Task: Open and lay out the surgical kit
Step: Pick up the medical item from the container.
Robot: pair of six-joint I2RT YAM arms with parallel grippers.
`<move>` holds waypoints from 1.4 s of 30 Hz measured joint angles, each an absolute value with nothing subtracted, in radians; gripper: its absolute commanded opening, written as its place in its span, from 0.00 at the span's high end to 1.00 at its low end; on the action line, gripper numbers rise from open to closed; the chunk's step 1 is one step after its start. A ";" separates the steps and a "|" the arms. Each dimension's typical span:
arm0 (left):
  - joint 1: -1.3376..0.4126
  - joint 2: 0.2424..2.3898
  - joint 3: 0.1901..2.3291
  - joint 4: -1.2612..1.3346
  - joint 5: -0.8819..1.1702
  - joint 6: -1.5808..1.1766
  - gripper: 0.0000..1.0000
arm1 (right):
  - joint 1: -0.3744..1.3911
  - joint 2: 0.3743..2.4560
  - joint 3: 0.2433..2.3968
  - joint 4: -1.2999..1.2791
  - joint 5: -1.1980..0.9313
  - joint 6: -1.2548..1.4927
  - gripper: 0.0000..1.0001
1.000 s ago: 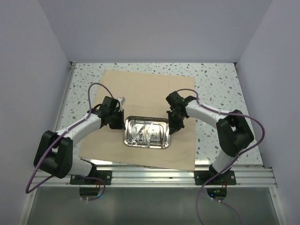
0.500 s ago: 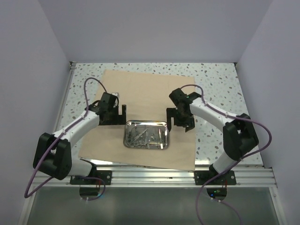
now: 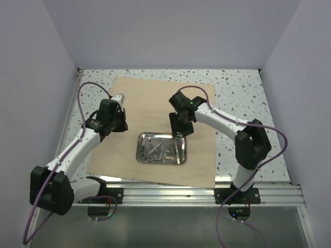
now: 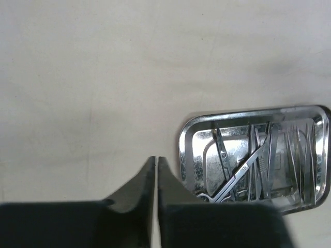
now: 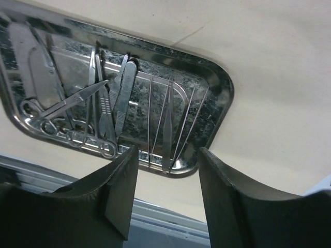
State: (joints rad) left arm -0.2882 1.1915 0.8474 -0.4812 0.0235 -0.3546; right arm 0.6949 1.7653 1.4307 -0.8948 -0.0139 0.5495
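Both grippers have left the tray's [image 3: 138,150] short ends: left gripper [image 4: 156,161] pinched together over open wrap [image 3: 150,98] (tray rim nearby), right gripper [image 5: 168,155] parted, empty, over its far edge.

Soft, even light filled the overhead view, apparently from above, and only faint, short shadows lay beside the arms on the wrap sheet [image 3: 155,98]. The steel tray [image 3: 161,148] broke that light into small bright flecks, so its contents were hard to read there. The left wrist picture was pale, low in contrast and slightly soft; the left gripper [image 4: 156,159] stood at the bottom edge as a dark, blurred mass. The right wrist picture was crisper, with mottled reflections across the tray floor, while the right gripper [image 5: 168,151] was dim and out of focus in the foreground.
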 measured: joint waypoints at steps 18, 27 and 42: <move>-0.544 1.332 0.885 -0.455 0.297 -0.238 0.40 | 0.764 1.934 1.563 -0.967 0.070 0.542 0.08; -0.669 1.449 0.885 -0.434 0.247 -0.224 0.44 | 0.645 1.776 1.469 -1.008 0.141 0.524 0.01; -0.670 1.597 0.885 -0.355 0.126 -0.216 0.51 | 0.536 1.724 1.412 -1.031 0.166 0.474 0.02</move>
State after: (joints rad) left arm -0.6701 1.5970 0.8848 -0.3550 0.1265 -0.2157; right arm 0.5358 1.7245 1.4117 -1.0313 0.1661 0.4736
